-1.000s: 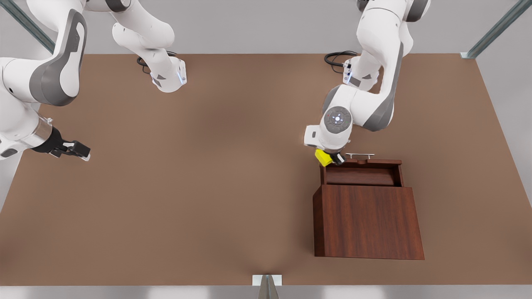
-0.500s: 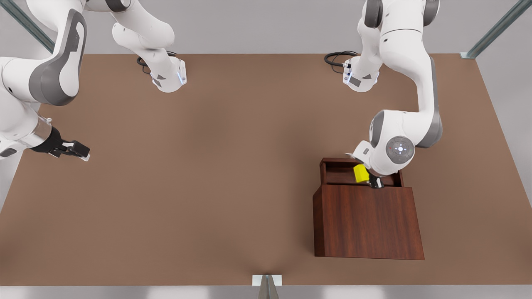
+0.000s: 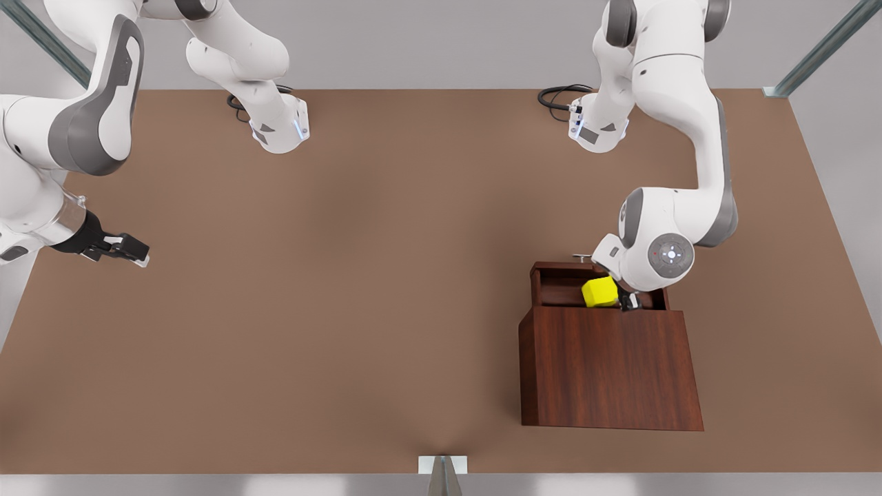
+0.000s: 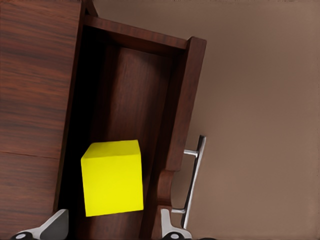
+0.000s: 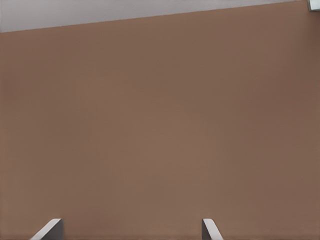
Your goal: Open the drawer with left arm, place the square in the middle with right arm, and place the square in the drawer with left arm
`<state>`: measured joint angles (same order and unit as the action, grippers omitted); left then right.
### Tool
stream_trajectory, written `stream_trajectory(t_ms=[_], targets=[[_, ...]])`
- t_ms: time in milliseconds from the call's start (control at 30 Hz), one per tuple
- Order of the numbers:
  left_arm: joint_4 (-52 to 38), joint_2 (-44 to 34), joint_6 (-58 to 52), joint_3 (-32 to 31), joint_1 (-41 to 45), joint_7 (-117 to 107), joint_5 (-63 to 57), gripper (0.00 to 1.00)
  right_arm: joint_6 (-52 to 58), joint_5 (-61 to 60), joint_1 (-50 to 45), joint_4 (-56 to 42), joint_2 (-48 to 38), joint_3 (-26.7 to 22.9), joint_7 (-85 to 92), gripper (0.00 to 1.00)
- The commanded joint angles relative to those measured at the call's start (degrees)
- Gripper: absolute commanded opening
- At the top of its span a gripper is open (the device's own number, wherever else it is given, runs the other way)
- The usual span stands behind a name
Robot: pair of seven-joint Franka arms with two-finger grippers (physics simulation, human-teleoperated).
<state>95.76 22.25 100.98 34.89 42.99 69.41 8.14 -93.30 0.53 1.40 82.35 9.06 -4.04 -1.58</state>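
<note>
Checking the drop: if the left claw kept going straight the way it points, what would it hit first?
Probably the square, lying between the left claw's open fingers inside the drawer; depth is unclear.

We see a matte brown tabletop [image 3: 344, 310] w/ soft, even light and faint shading near its centre. Behind it, at 12 o'clock, a plain light grey wall [image 3: 427, 41]. Metal frame struts run diagonally at 11 [image 3: 41, 41] and 1 o'clock [image 3: 820, 48]. A small pale bracket [image 3: 442, 465] sits at the table's 6 o'clock edge. Black cables [image 3: 558, 95] coil near 12-1 o'clock.
</note>
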Motion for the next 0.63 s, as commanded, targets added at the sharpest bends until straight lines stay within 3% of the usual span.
stream_trajectory(t_ms=[0, 133, 300, 400, 467, 600], targets=[[-0.39, -0.45, -1.56, 0.0, -0.01, -3.99, 0.21, 1.0, 0.05, 0.0, 0.01, 0.0, 0.0, 0.0, 0.0, 1.0], [-7.07, -2.38, -11.77, 1.49, -0.1, -44.87, 4.6, 1.0, 0.05, 0.0, 0.01, 0.0, 0.0, 0.0, 0.0, 1.0], [-16.74, -4.14, -11.68, 1.85, -2.46, -62.1, 4.43, 1.0, -0.04, 0.0, 0.01, 0.0, 0.0, 0.0, 0.0, 1.0], [-18.59, -9.06, -11.59, -27.41, -24.34, -77.05, -9.54, 1.0, -0.04, 0.0, 0.01, 0.0, 0.08, 0.0, 0.0, 1.0], [-18.15, -11.17, -11.33, -35.33, -31.64, -77.23, -12.53, 1.0, -0.04, 0.0, 0.01, 0.0, 0.08, 0.0, 0.0, 1.0], [-17.27, -12.67, -11.33, -37.0, -33.23, -77.41, -12.53, 1.0, -0.04, 0.0, 0.0, 0.0, 0.08, 0.0, 0.0, 1.0]])
